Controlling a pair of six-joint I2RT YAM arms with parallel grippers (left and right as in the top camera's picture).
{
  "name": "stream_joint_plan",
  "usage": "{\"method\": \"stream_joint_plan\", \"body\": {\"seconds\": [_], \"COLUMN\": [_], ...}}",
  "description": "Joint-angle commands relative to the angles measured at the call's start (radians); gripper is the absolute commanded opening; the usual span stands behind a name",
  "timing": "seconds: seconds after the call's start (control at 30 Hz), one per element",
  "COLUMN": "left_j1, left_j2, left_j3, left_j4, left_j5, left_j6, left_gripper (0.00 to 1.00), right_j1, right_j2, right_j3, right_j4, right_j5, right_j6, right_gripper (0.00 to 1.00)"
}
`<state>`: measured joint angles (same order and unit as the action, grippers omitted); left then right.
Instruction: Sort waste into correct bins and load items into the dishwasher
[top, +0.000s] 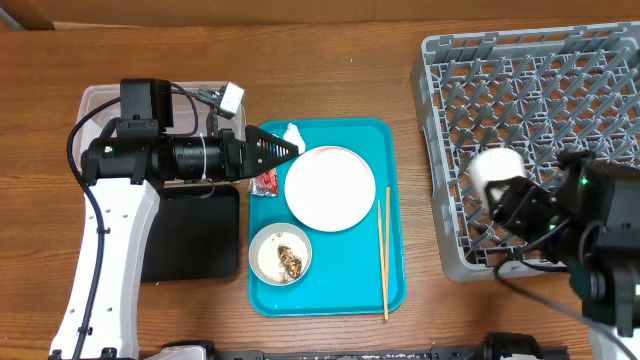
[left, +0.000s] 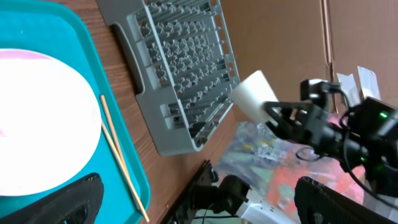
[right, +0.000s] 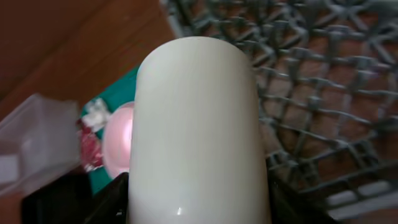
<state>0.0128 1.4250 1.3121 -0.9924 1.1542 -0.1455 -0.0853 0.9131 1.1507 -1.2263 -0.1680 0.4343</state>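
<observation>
One white cup (right: 199, 124) clamped in the right gripper (top: 500, 188) over one rack (top: 540, 90); left gripper (top: 280, 148) parted.

Smooth, glossy white cup (right: 199, 124), ceramic-looking, held in the right gripper (top: 505, 190). Beneath it, a matt grey plastic dish rack (top: 530, 90). To that gripper's left, a smooth teal plastic tray (top: 330, 285) carries 2 thin wooden chopsticks (top: 383, 250) on a wood-grain table (top: 330, 60).

1. The white cup (right: 199, 124) runs off the right wrist view's bottom edge; we barely see the right hand (top: 502, 183) behind it.
2. The left arm (top: 170, 157) hides much of the clear tub (top: 100, 100).
3. Overhead crops the dish rack (top: 560, 70).
</observation>
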Motion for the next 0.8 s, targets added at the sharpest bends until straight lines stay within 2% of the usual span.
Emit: {"method": "stream_joint_plan", "body": {"seconds": [0.0, 0.17, 0.43, 0.63, 0.67, 0.73, 0.77], "left_j1": [-0.009, -0.009, -0.010, -0.026, -0.028, -0.036, -0.040], "left_j2": [0.003, 0.003, 0.003, 0.003, 0.003, 0.003, 0.003], "left_j3": [0.019, 0.019, 0.019, 0.019, 0.019, 0.019, 0.019], "left_j4": [-0.018, -0.021, -0.060, -0.060, -0.060, -0.060, -0.059], "left_j5": [0.051, 0.163, 0.163, 0.161, 0.162, 0.154, 0.148], "left_j6": [0.034, 0.035, 0.109, 0.117, 0.117, 0.117, 0.117], "left_gripper": [1.00, 1.00, 1.00, 1.00, 1.00, 1.00, 1.00], "right_j1": [-0.025, -0.025, -0.013, -0.013, -0.013, -0.013, -0.013], "right_j2": [0.048, 0.158, 0.320, 0.382, 0.389, 0.402, 0.405], "right_j3": [0.023, 0.023, 0.023, 0.023, 0.023, 0.023, 0.023], "right_j4": [-0.039, -0.090, -0.105, -0.095, -0.100, -0.097, -0.092], "right_j5": [0.152, 0.172, 0.095, 0.091, 0.084, 0.037, 0.008], "right_j6": [0.039, 0.038, -0.022, -0.023, -0.023, -0.064, -0.090], "right_gripper": [0.48, 0.48, 0.48, 0.49, 0.53, 0.70, 0.74]}}
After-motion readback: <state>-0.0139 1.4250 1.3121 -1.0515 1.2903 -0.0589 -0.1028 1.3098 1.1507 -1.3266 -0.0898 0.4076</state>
